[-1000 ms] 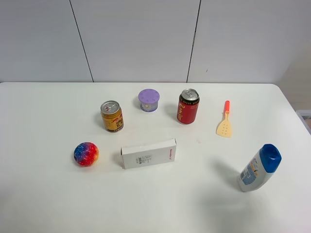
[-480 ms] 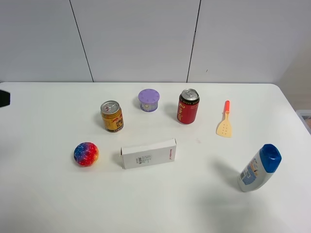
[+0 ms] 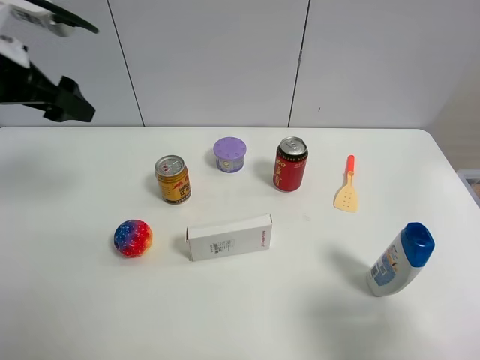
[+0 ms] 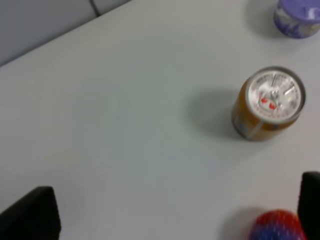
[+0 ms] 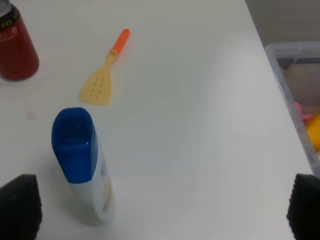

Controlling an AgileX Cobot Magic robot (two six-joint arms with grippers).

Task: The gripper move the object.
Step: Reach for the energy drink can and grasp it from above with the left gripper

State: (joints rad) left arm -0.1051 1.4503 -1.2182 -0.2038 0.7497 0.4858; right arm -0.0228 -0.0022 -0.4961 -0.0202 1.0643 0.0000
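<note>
Fingers (image 4: 31,216) of the left gripper (image 3: 75,107) stood wide apart and empty, well off the can (image 3: 173,180), upright near the ball (image 3: 133,238). A skewed descent could have tipped it over.

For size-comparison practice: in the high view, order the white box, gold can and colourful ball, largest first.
1. white box
2. gold can
3. colourful ball
The can and ball look close: can taller, ball slightly wider.
</note>
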